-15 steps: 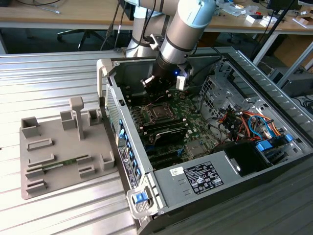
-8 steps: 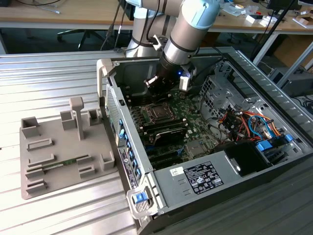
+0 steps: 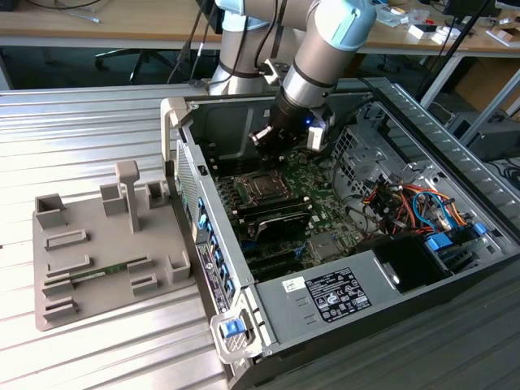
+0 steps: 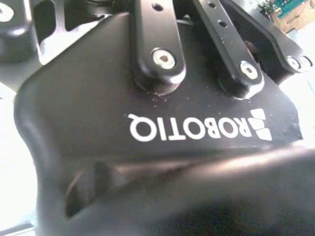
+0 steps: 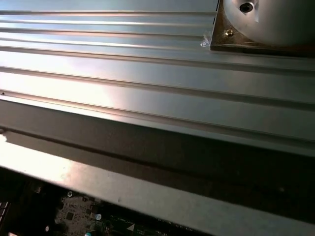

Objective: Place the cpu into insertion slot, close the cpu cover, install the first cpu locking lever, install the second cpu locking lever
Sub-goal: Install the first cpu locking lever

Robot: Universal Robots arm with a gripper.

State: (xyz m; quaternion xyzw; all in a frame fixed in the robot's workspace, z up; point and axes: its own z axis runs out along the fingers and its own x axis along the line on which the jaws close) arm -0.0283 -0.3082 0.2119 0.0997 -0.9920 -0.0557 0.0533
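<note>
End effector, finger state unclear, hangs over the insertion slot beside tangled cables.

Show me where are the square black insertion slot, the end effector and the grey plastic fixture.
square black insertion slot [image 3: 260, 186], exterior view, dark centre.
end effector [image 3: 274, 140], exterior view, black lower body.
grey plastic fixture [image 3: 97, 264], exterior view, flat base.

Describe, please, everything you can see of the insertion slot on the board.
The insertion slot is a small square socket with a silvery metal rim and a dark centre, lying flat on the green board inside the open computer case, seen in the exterior view. Black memory slots run just beside it. The gripper hangs above its far side, apart from it. Whether the chip sits inside cannot be told.
</note>
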